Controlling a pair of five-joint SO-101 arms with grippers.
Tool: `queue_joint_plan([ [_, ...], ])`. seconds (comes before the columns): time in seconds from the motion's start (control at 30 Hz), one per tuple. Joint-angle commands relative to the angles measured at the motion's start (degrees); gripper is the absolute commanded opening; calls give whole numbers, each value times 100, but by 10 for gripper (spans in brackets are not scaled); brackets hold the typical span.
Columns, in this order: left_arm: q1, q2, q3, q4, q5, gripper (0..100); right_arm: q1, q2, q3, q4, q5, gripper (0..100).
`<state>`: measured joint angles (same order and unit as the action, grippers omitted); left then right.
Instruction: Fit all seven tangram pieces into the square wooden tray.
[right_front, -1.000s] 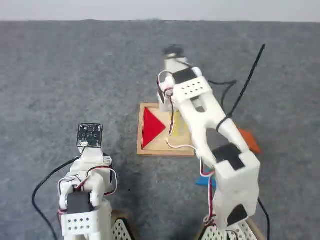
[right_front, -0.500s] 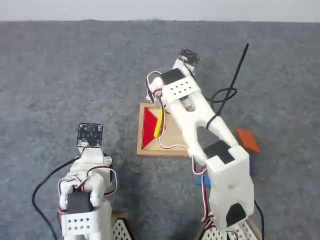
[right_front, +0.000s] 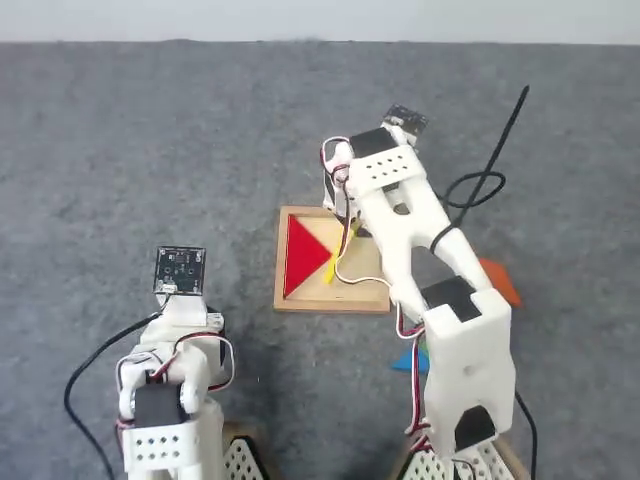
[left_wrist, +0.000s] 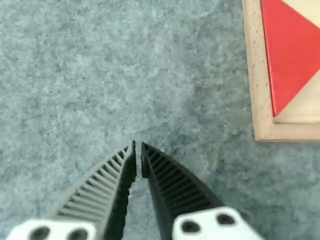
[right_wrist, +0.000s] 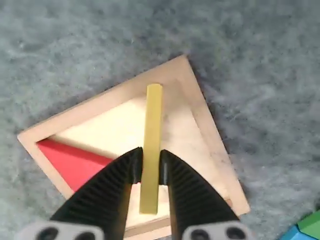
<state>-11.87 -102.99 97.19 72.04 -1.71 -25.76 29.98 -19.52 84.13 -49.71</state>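
Right gripper: the jaws are clamped on a yellow tangram piece. The piece stands on its thin edge, and the fingers press on its two flat faces near one end. The free end extends past the fingertips over the recess of the square wooden tray. Whether the piece touches the tray floor cannot be determined.

In the high view, the yellow tangram piece shows as a narrow slanted strip over the middle of the tray, just beside the apex of the red triangle. The red triangle lies flat in the recess. Its long side runs along the tray wall nearer the left arm, and its apex points to the tray centre. The right arm reaches over the tray's other side.

An orange piece lies on the grey mat beyond the right arm, apart from the tray. A blue piece lies on the mat near that arm's base, partly covered by it. The right wrist view shows a green piece touching the blue piece.

Left gripper: the jaws are together, with only a thin slit between the tips, and hold nothing. The gripper hangs over bare mat, near one corner of the tray.
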Motion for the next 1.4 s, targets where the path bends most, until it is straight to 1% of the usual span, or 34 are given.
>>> queue_joint_plan([
  [0.0, -26, -105, -75, 18, 97, 18, 101, -136, -299, 31, 53, 6],
  [0.07, -26, -105, -75, 18, 97, 18, 110, -224, -343, 13, 35, 6],
  [0.3, -26, -105, -75, 18, 97, 18, 154, -769, -308, -514, -492, 6],
  [0.5, -26, -105, -75, 18, 97, 18, 233, -611, -316, -1174, -914, 6],
  [0.63, -26, -105, -75, 18, 97, 18, 268, -268, -308, -1358, -1187, 6],
  [0.73, -26, -105, -75, 18, 97, 18, 259, 92, -299, -1235, -1196, 6],
  [0.9, -26, -105, -75, 18, 97, 18, 286, 505, -308, -725, -1187, 6],
  [1.03, -26, -105, -75, 18, 97, 18, 426, 558, -316, -453, -571, 6],
  [1.17, -26, -105, -75, 18, 97, 18, 426, 585, -316, -57, -149, 6],
  [1.27, -26, -105, -75, 18, 97, 18, 391, 593, -308, -57, 369, 6],
  [1.37, -26, -105, -75, 18, 97, 18, 312, 611, -308, -207, 721, 6],
])
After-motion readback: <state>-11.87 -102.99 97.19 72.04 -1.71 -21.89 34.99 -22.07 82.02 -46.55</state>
